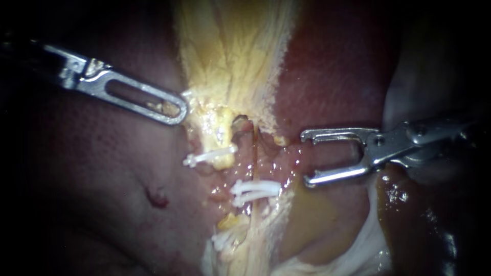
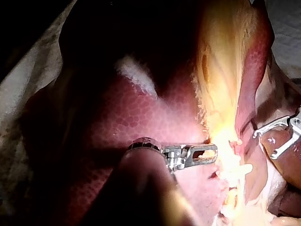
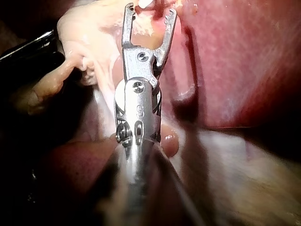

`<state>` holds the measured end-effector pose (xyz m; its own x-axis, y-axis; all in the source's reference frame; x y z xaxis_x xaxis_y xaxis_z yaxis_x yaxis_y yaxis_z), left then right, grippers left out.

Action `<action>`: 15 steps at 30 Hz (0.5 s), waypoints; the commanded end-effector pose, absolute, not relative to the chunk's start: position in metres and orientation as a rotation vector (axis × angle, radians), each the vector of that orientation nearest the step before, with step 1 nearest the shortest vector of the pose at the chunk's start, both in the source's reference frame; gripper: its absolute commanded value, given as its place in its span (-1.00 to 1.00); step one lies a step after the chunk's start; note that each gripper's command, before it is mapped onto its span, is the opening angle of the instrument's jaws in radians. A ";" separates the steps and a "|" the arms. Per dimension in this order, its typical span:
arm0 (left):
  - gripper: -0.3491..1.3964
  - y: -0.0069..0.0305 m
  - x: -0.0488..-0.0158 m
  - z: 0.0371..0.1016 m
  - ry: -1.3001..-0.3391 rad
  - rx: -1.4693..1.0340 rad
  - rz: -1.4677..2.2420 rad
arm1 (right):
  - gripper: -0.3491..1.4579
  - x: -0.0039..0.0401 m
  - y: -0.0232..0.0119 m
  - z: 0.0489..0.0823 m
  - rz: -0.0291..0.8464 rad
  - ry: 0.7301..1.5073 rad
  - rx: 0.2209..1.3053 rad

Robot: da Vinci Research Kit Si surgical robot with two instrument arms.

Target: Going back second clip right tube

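The hand of my right instrument [image 1: 307, 157] stands wide open, with nothing between its jaws. It hangs near the right tube [image 1: 254, 153] without touching it. That tube is a thin brownish strand running down the raw bed between the yellow tissue [image 1: 230, 51] and the liver [image 1: 332, 76]. Two white clips [image 1: 255, 190] sit across it, close together. Beside it, the thicker left tube [image 1: 221, 138] is already cut, with a single clip [image 1: 209, 156] on its upper stump.

I judge the right tube to be soft, wet and easily torn. The clips look light and stiff, but a snag could drag them off. If I must take hold, I choose the bare stretch above the clips and close gently, squarely across it.

The hand of my left instrument [image 1: 176, 108] lies closed on the yellow tissue's edge, holding it taut.
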<state>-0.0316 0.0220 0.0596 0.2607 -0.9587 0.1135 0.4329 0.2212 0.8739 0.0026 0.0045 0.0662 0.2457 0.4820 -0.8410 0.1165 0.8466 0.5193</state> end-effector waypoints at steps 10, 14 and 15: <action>-1.00 0.0211 -0.0357 0.0622 -0.762 0.842 -1.088 | -0.06 0.0022 0.0044 0.0660 0.265 1.314 0.545; -1.00 0.0208 -0.0364 0.0636 -0.764 0.833 -1.071 | -0.06 0.0022 0.0044 0.0659 0.265 1.315 0.546; -1.00 0.0208 -0.0365 0.0639 -0.766 0.829 -1.065 | -0.06 0.0022 0.0044 0.0659 0.265 1.315 0.546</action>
<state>-0.0365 0.0207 0.0642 0.3001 -0.9446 0.1332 0.4268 0.2579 0.8668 0.0022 0.0044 0.0658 0.2477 0.4814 -0.8408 0.1191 0.8461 0.5195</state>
